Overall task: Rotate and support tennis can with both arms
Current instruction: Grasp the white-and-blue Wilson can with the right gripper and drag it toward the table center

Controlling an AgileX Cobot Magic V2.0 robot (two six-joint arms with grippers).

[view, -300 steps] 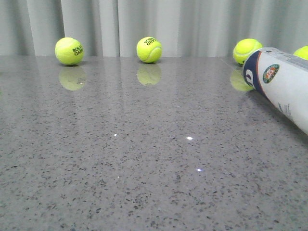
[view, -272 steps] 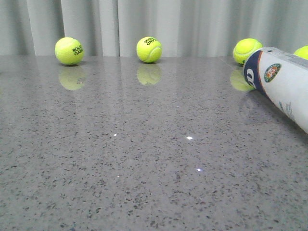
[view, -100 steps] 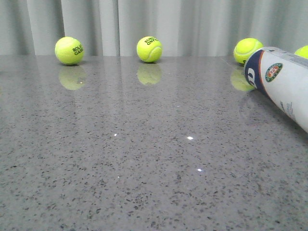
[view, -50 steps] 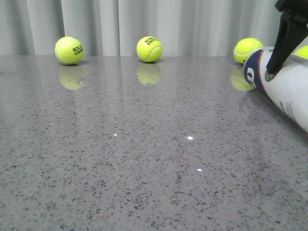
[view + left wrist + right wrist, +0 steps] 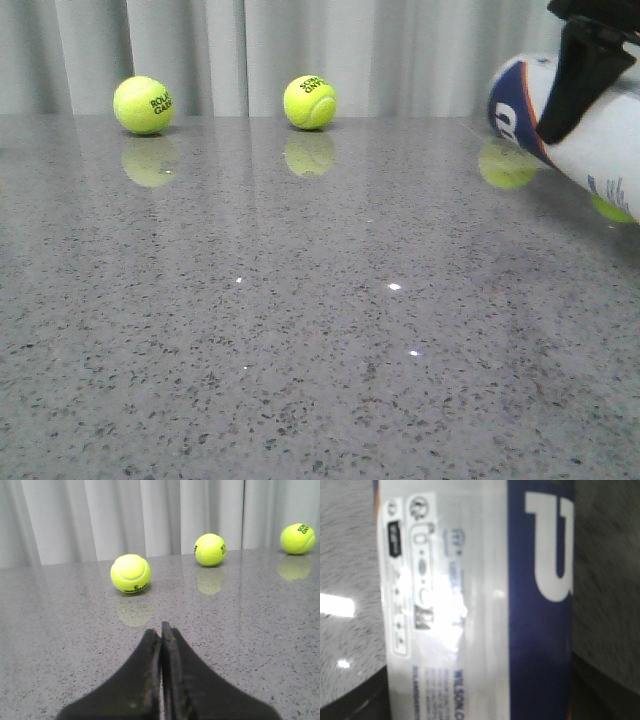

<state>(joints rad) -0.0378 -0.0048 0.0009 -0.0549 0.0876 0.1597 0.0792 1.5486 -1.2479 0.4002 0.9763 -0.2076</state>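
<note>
The tennis can [image 5: 612,150] is at the far right of the front view, white with a navy band and white logo at its far end, tilted and held off the table. My right gripper [image 5: 582,88] reaches down from above and is shut on it; one black finger crosses the can's front. In the right wrist view the can [image 5: 470,580] fills the frame, with dark fingers [image 5: 350,702] at both its sides. My left gripper [image 5: 161,630] is shut and empty, low over the table, and does not show in the front view.
Two tennis balls [image 5: 143,105] [image 5: 310,102] lie by the grey curtain at the back of the speckled grey table [image 5: 300,330]. Three balls [image 5: 131,573] [image 5: 210,549] [image 5: 297,538] show ahead of the left gripper.
The right gripper came down onto the can and closed on it. The can's navy end has risen off the table and now hides the ball behind it.
</note>
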